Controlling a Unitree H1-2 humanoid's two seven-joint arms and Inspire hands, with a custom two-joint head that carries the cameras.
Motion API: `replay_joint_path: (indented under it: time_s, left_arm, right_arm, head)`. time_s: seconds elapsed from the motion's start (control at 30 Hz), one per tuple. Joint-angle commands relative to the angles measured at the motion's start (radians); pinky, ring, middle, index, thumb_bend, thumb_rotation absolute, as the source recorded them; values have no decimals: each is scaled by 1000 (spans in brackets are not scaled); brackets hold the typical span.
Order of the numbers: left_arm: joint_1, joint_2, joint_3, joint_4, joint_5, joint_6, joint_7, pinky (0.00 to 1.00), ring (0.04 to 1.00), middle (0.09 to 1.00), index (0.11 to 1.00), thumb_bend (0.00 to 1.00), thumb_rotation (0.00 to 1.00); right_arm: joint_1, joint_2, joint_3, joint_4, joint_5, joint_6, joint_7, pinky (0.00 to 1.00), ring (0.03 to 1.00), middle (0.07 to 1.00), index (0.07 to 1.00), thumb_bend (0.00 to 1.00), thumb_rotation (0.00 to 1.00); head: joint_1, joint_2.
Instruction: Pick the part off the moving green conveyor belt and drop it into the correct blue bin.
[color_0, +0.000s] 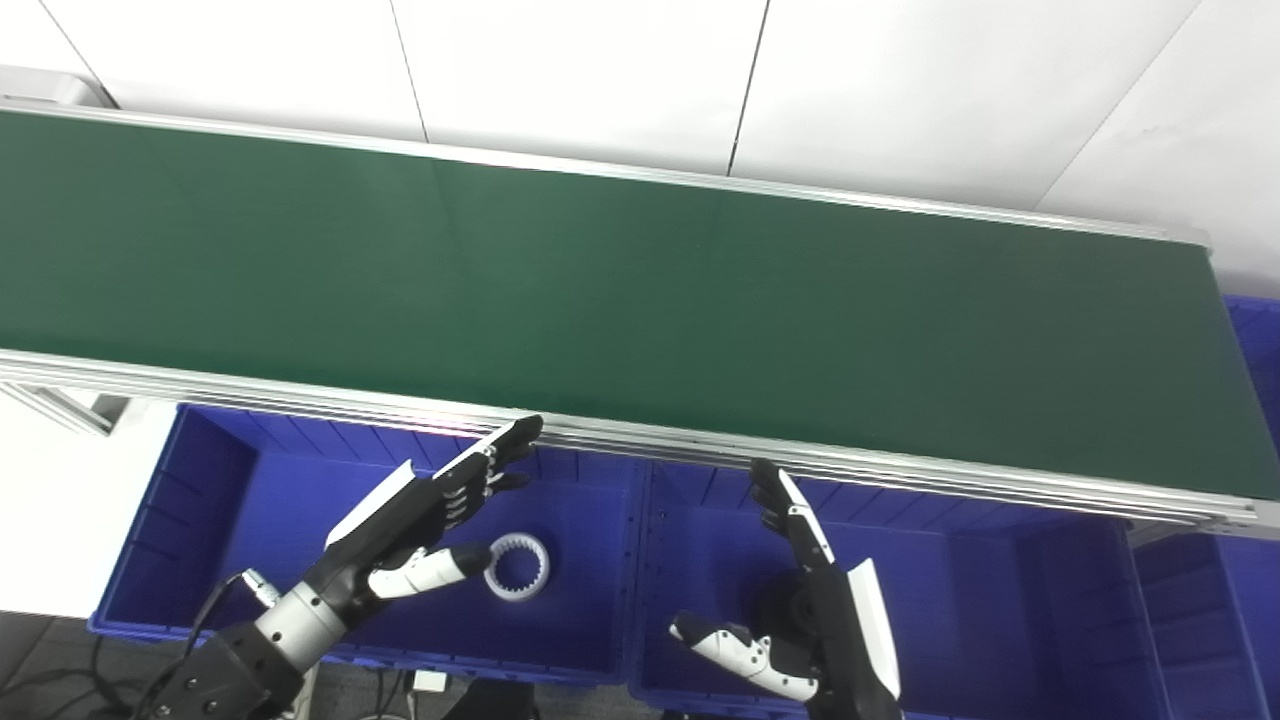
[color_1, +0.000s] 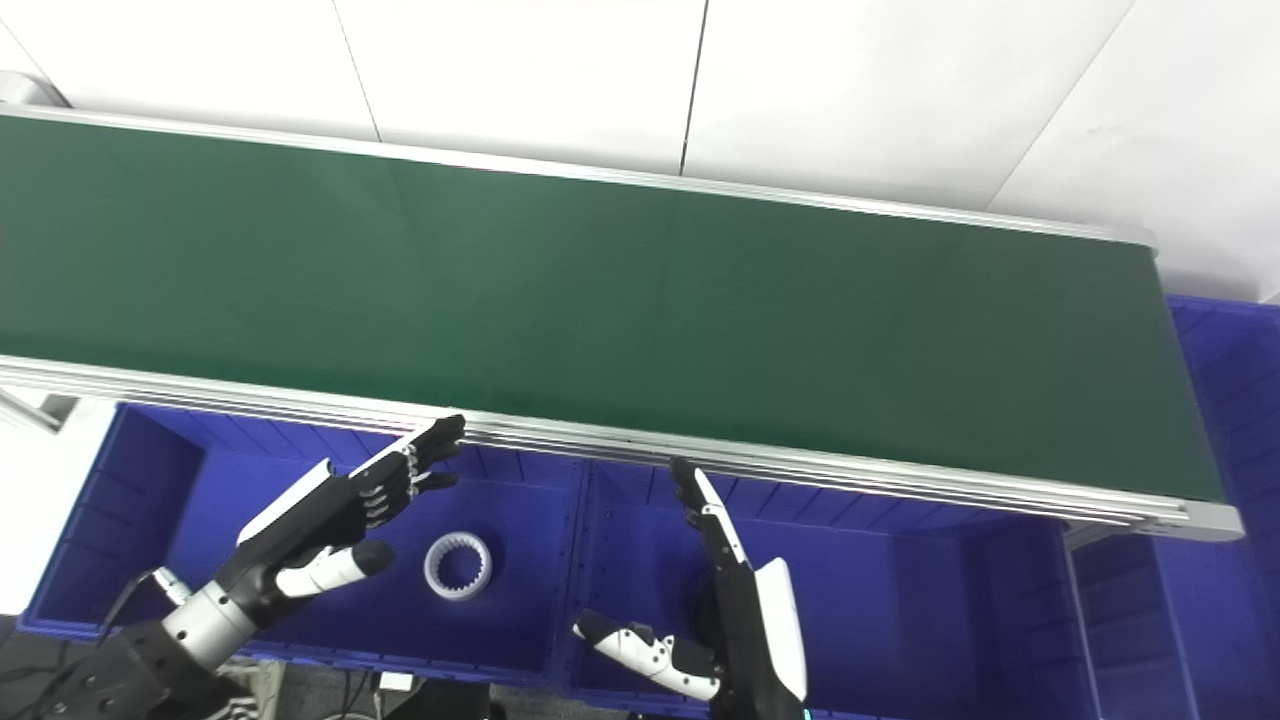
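The green conveyor belt (color_0: 620, 300) runs across the view with no part on it. A white toothed ring (color_0: 518, 567) lies on the floor of the left blue bin (color_0: 200, 540). My left hand (color_0: 420, 515) is open and empty, hovering over that bin just left of the ring, fingers pointing up at the belt's near rail. My right hand (color_0: 810, 610) is open and empty over the middle blue bin (color_0: 960, 610), fingers stretched toward the rail, thumb out to the left.
The belt's aluminium near rail (color_0: 900, 465) overhangs the back of the bins. More blue bins (color_0: 1255, 330) sit at the right, one beyond the belt's end. A white wall stands behind. Cables hang by my left forearm.
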Motion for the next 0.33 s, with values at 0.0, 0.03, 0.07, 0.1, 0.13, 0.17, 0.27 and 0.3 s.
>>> replay_joint_path:
  time_s: [0.0, 0.03, 0.07, 0.1, 0.13, 0.17, 0.27, 0.3]
  left_arm:
    - [-20, 3, 3, 23, -45, -68, -28, 919, 956, 978, 969, 604, 650]
    - [-27, 2, 4, 41, -47, -84, -34, 920, 952, 977, 969, 603, 643]
    - [-31, 1, 5, 54, -46, -94, -38, 921, 951, 977, 969, 603, 640]
    - [-36, 0, 5, 69, -51, -103, -44, 921, 951, 977, 969, 603, 639]
    - [-40, -1, 5, 78, -55, -109, -49, 925, 957, 981, 966, 619, 634]
    - [-43, -2, 5, 85, -55, -112, -51, 927, 959, 982, 966, 624, 632]
    - [-50, -4, 7, 106, -55, -123, -57, 911, 962, 985, 961, 645, 617]
    - [-53, -3, 6, 113, -61, -122, -63, 910, 963, 986, 960, 649, 615]
  right_arm:
    - [-4, 16, 9, 11, -1, -27, -28, 841, 890, 910, 932, 737, 457]
    - [-8, 19, 9, 20, 8, -28, -30, 852, 890, 908, 937, 733, 443]
    - [-10, 22, 10, 27, 14, -28, -31, 856, 890, 908, 939, 732, 440]
    - [-13, 24, 11, 33, 20, -25, -31, 856, 890, 908, 939, 732, 440]
    - [-16, 26, 11, 37, 22, -23, -32, 846, 880, 903, 936, 732, 435]
    - [-17, 28, 11, 40, 19, -19, -35, 843, 877, 901, 935, 732, 433]
    - [-20, 33, 14, 50, 5, -15, -47, 832, 867, 895, 930, 738, 444]
    - [-21, 35, 15, 53, -4, -14, -53, 831, 867, 894, 930, 738, 446]
  head:
    - [0, -3]
    - [-4, -10]
    - [-6, -14]
    - [-12, -23]
    - [-13, -24]
    - [-16, -30]
    - [-22, -43]
    - [-24, -52]
